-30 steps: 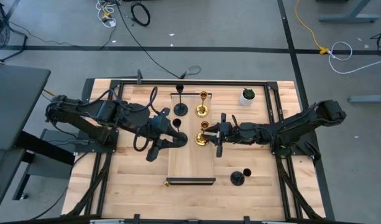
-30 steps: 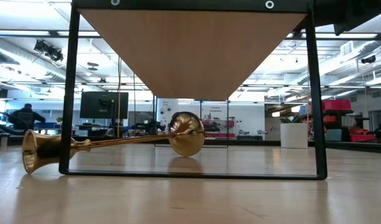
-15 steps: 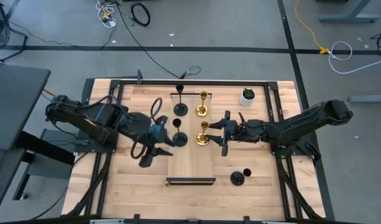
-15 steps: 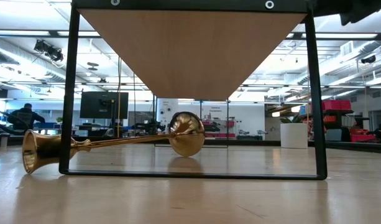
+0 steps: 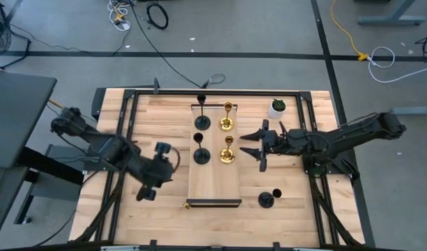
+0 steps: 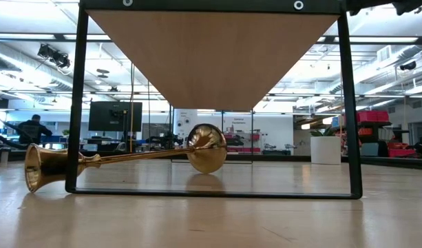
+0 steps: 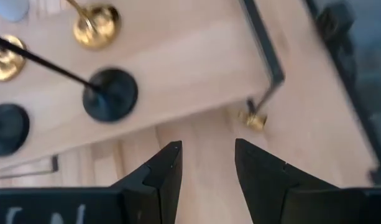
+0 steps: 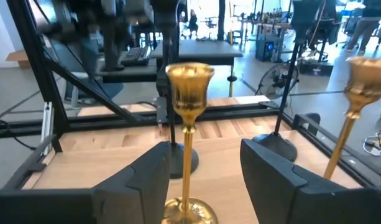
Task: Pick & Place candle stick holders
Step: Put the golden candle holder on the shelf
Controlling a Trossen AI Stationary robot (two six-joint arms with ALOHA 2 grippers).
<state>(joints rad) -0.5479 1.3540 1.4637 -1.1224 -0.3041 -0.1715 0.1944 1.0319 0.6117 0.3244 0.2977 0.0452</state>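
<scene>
A raised wooden board (image 5: pixel 214 183) carries two black candle stick holders (image 5: pixel 201 155) (image 5: pixel 201 123) and two gold ones (image 5: pixel 227 155) (image 5: pixel 227 124), all upright on their round bases. A third gold holder (image 6: pixel 121 158) lies on its side on the table under the board. Another black holder (image 5: pixel 267 200) is on the table right of the board. My left gripper (image 5: pixel 147 192) (image 7: pixel 206 165) hangs open over the table left of the board. My right gripper (image 5: pixel 257 146) (image 8: pixel 206 168) is open, level, right of the near gold holder (image 8: pixel 189 124) and apart from it.
A small white pot with a green plant (image 5: pixel 277 107) stands at the far right. A black metal frame (image 5: pixel 129 125) runs round the table's edges, and the board's thin black legs (image 6: pixel 348 110) stand on the table. Bare wood lies left and right of the board.
My left gripper has swung away from the near black holder toward the table's left and near edges, sinking and tipping downward. My right gripper has spread its fingers, let go of the near gold holder and drawn back toward the right edge, rising. Both holders stay upright on the board.
</scene>
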